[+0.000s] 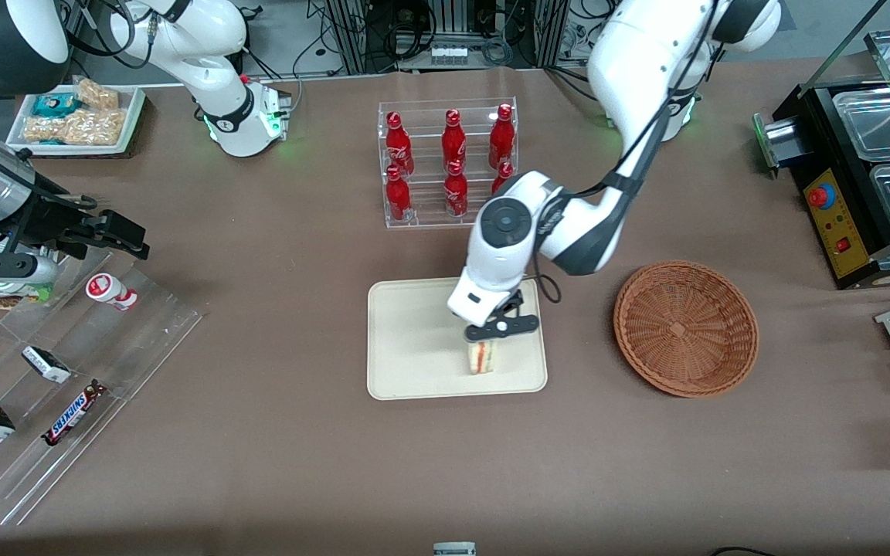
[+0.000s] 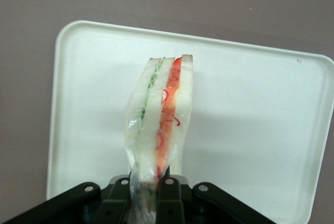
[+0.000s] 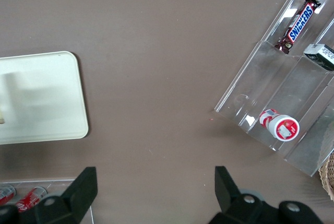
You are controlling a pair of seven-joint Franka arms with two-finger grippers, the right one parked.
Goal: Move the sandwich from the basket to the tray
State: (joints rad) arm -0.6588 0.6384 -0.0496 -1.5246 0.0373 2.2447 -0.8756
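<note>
The sandwich (image 1: 481, 357) hangs at six o'clock from the pincer (image 1: 491, 333), nearer the front camera, over the tray (image 1: 414, 347) and perhaps just touching it. The pincer is clamped on the wedge's narrow end; in the wrist view the sandwich (image 2: 160, 125) runs straight out from the fingers (image 2: 168, 203), long axis in line with them, filling edge showing. The empty basket (image 1: 686, 327) sits on the tabletop at three o'clock. Letting go looks next.

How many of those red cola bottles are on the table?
6 red bottles, all in the clear rack: three in the upper row, three in the lower. The arm partly covers the last. The gripper holds the sandwich over the tray.
</note>
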